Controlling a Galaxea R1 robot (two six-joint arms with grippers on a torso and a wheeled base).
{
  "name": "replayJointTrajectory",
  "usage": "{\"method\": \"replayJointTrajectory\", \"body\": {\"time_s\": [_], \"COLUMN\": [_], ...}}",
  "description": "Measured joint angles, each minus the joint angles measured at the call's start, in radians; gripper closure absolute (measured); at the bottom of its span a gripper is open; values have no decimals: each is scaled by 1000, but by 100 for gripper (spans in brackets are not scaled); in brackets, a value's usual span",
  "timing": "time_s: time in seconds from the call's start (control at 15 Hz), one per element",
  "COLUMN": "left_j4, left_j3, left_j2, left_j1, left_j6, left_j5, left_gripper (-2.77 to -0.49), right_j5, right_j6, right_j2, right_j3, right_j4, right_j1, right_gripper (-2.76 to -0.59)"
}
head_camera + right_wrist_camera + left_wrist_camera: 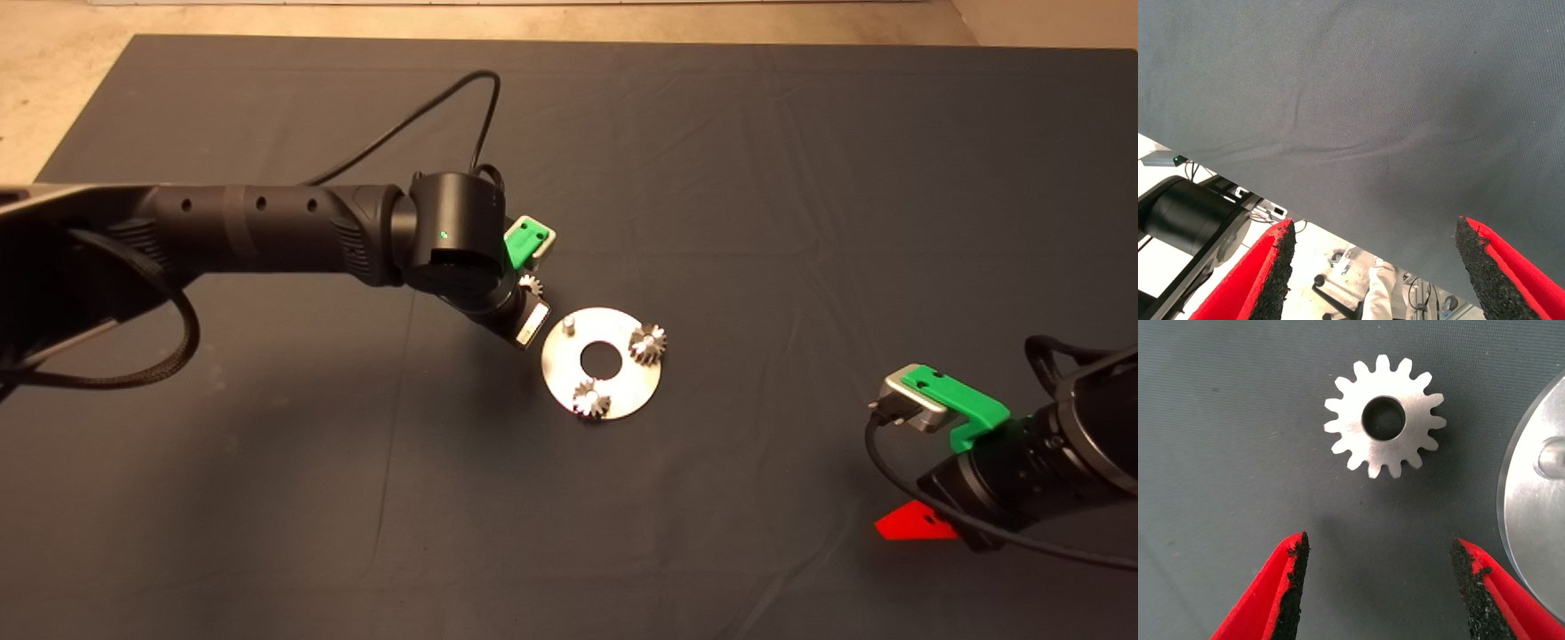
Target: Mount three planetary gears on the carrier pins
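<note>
**Third gear loose beside the disc**

My left fingers point(1378, 587) hang spread wide above a planetary gear point(1384, 417) lying flat on the tabletop point(756, 178), just beside the disc point(622, 398). Two more gears point(648, 343) point(591, 397) sit on carrier pins; one pin point(569, 322) stands bare. My right fingers point(1375, 273) wait, also spread and holding nothing, at the lower right of the tabletop.

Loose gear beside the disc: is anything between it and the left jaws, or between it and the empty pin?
Nothing visible. The loose gear lies flat on bare mat ahead of the open left gripper. The free pin stands uncovered just inside the disc rim.
</note>
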Motion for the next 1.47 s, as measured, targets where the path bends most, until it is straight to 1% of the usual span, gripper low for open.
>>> {"method": "replayJointTrajectory", "body": {"time_s": [0.07,0.13,0.2,0.27,0.4,0.53,0.67,1.0,1.13,1.2,1.33,1.4,1.47], "left_j4": [9,13,16,27,39,41,42,42,45,45,45,45,45], "left_j3": [-8,-10,-12,-18,-49,-71,-79,-87,-103,-107,-124,-140,-154], "left_j2": [0,1,1,1,2,5,5,19,35,42,49,49,49], "left_j1": [13,22,23,23,23,23,23,19,18,18,18,18,18], "left_j6": [1,2,2,4,26,32,33,36,36,36,36,36,36], "left_j5": [-9,-11,-13,-16,-24,-50,-61,-63,-63,-68,-90,-108,-115], "left_gripper": [-145,-145,-145,-145,-145,-145,-145,-145,-145,-145,-145,-145,-145], "right_j5": [0,0,1,1,1,1,1,1,1,1,1,1,1], "right_j6": [0,0,0,0,0,0,0,0,0,0,0,0,0], "right_j2": [0,0,0,0,0,0,1,3,3,3,3,3,3], "right_j3": [0,0,0,0,0,0,0,0,0,0,0,0,0], "right_j4": [0,0,0,0,0,0,0,0,0,0,0,0,0], "right_j1": [0,0,0,0,0,0,0,0,0,0,0,0,0], "right_gripper": [-176,-176,-176,-176,-176,-176,-176,-176,-176,-176,-176,-176,-176]}}
